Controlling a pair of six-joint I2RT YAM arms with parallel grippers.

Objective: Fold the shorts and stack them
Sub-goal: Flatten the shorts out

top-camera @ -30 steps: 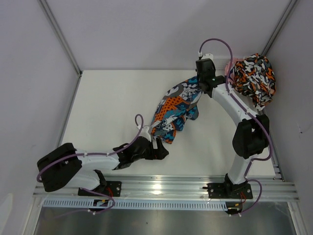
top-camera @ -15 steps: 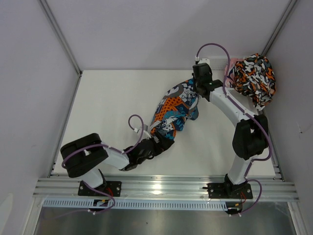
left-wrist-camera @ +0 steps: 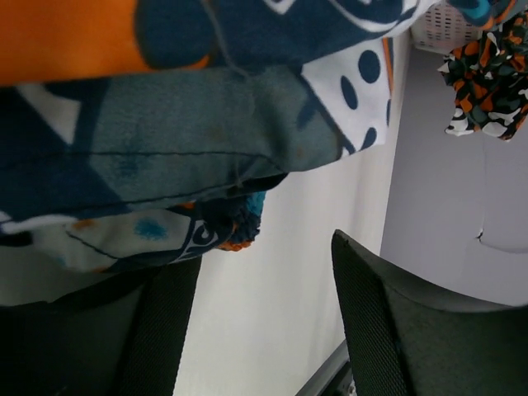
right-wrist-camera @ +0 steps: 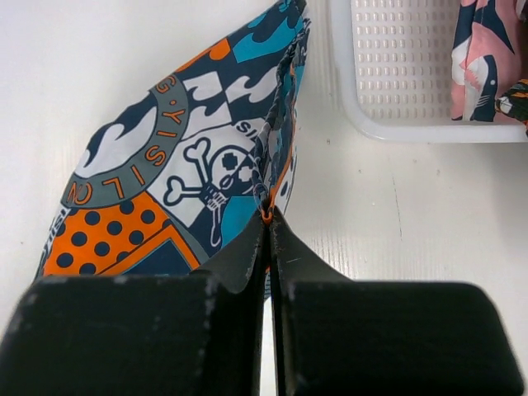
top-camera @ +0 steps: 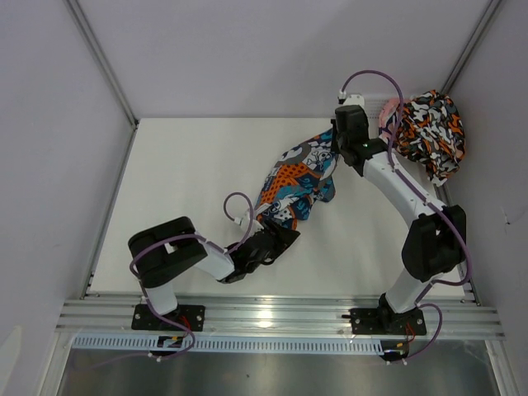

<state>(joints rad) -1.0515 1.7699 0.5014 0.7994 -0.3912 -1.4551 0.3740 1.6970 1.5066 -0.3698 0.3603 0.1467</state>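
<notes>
The teal, orange and white shorts (top-camera: 295, 183) with round emblems lie bunched in a diagonal strip across the middle of the table. My right gripper (top-camera: 337, 150) is shut on their far edge (right-wrist-camera: 266, 210) and holds it. My left gripper (top-camera: 279, 239) is open at their near end, and the fabric (left-wrist-camera: 165, 124) lies just beyond its fingers (left-wrist-camera: 388, 330). The orange, black and white blotched shorts (top-camera: 429, 132) lie heaped in the basket at the far right, also seen in the left wrist view (left-wrist-camera: 487, 74).
A white mesh basket (right-wrist-camera: 396, 74) stands at the far right corner, holding a pink printed cloth (right-wrist-camera: 483, 49) as well. Grey walls enclose the table on three sides. The metal rail (top-camera: 280, 318) runs along the near edge.
My left arm has swung right, bringing its gripper from beside the shorts' near end to right up against it. My right gripper has shifted slightly while still holding the far edge.
</notes>
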